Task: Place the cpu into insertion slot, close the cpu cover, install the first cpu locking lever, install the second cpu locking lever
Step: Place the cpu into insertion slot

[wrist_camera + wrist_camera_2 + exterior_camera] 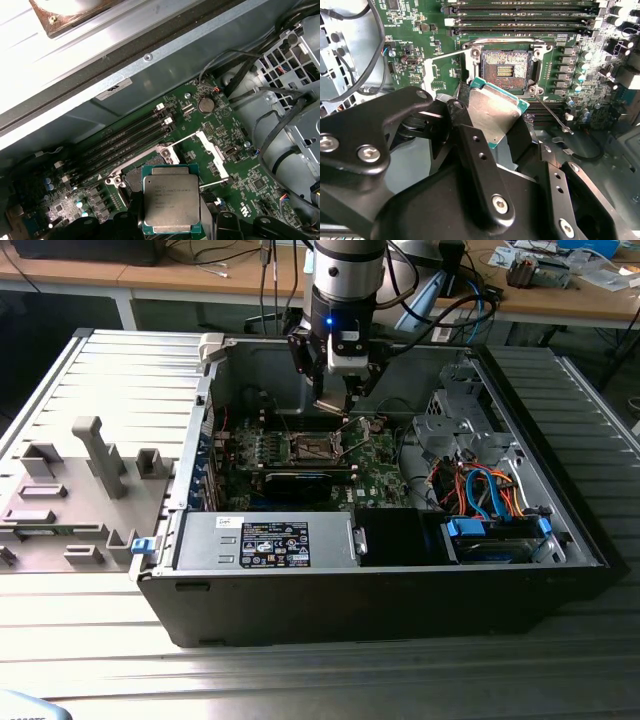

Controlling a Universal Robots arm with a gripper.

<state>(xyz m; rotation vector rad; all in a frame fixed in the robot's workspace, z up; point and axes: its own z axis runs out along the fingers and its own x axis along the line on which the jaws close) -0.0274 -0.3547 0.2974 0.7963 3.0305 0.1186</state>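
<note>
The arm (345,280) hangs from 12 o'clock in the exterior view, its wrist pointing toward 6 o'clock; the gripper (340,408) has both fingers (475,150) pressed on the cpu (170,202).

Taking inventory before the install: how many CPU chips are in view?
1: the cpu, gripped by the end effector, close to the uncovered insertion slot. Others could lie hidden elsewhere in the computer case.

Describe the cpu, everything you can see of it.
In the first wrist view the cpu is a small flat square chip with a silvery-grey metal top bearing faint print, set on a green-edged base. In the second wrist view the gripper clamps it between black fingers. It is tilted and held above the open insertion slot, whose dark centre is bare. It is not seated.
</note>
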